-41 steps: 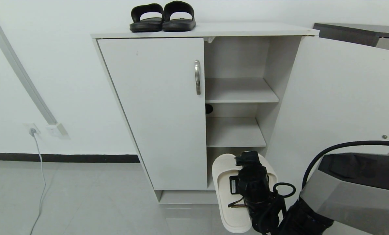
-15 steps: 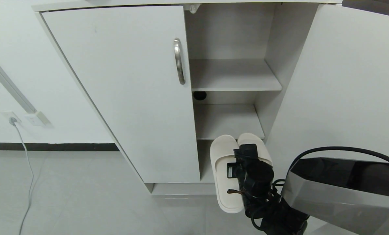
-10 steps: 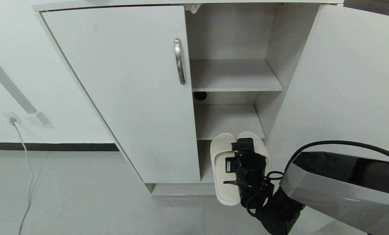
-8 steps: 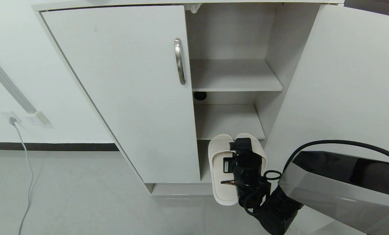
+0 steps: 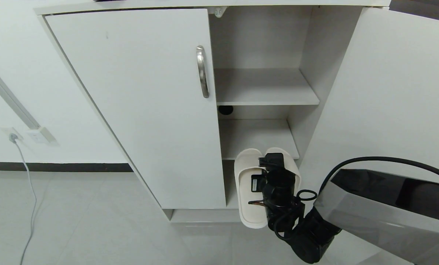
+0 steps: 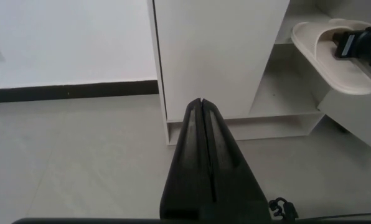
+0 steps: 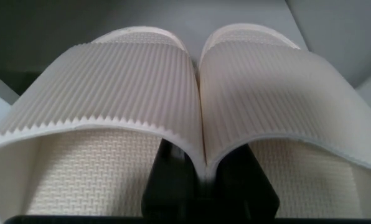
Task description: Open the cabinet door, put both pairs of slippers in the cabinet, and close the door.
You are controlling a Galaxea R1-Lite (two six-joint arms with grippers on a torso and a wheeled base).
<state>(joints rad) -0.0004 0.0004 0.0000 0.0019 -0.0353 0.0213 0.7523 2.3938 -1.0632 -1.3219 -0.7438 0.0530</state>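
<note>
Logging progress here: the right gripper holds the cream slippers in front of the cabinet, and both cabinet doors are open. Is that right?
Not quite: only the right door is open; the left door, with the metal handle, is shut, as the head view shows. The right gripper does hold the cream slippers in front of the cabinet.

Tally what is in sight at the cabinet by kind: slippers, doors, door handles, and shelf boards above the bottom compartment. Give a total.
cream ribbed foam slippers, held in the right gripper: 2
white cabinet doors, one shut and one open: 2
curved metal door handle: 1
white shelf boards, upper and lower: 2
Total: 7
</note>
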